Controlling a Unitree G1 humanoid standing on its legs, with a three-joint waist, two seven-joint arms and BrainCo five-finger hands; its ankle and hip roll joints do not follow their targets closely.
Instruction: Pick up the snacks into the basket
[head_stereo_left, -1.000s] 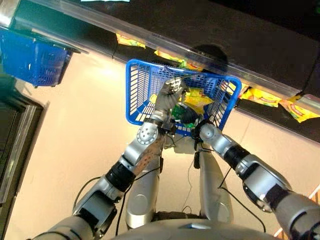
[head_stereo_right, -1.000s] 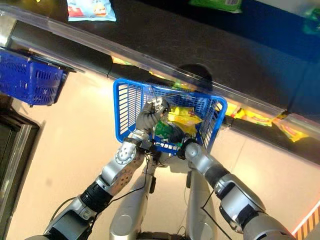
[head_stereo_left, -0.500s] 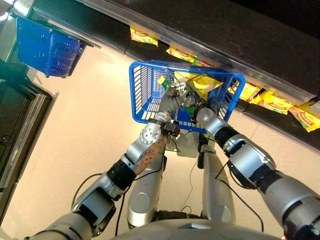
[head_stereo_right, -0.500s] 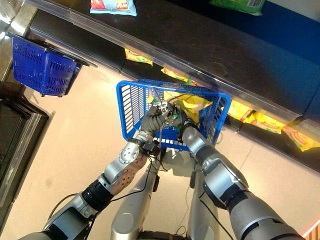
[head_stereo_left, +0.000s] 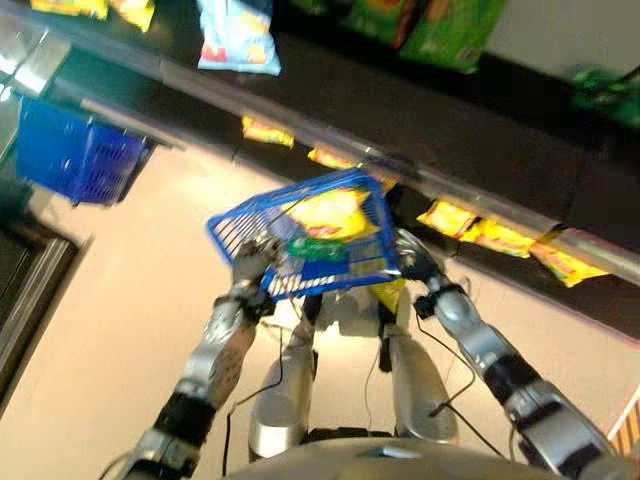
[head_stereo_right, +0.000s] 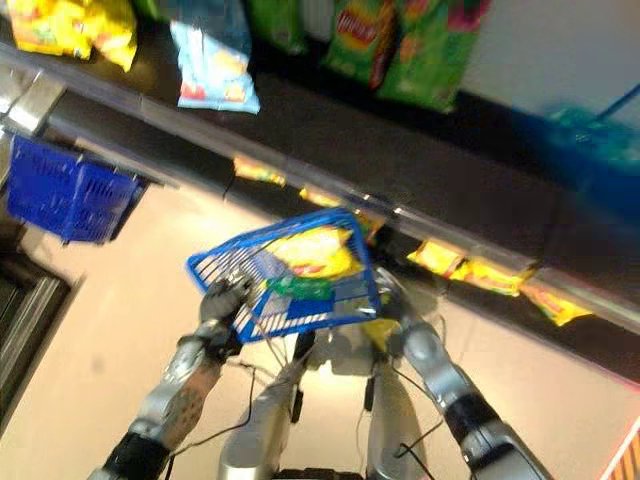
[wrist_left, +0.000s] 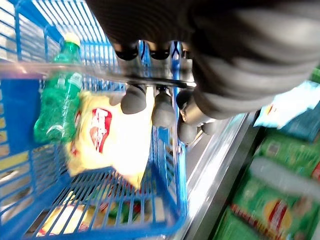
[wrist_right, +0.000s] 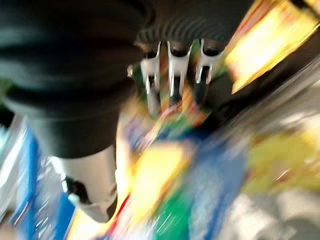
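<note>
My left robot hand (wrist_left: 165, 107) curls round the blue basket's handle, right robot hand (head_stereo_left: 412, 262) at its far side, grip open; yellow snack bag (wrist_left: 107, 137) and green bottle (wrist_left: 60, 97) inside; collecting step, next I reach the shelf (head_stereo_left: 480, 150) snacks.

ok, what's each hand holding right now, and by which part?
Left hand is curled round the basket handle. Right hand sits at the basket's right side; it is open and grips nothing.
</note>
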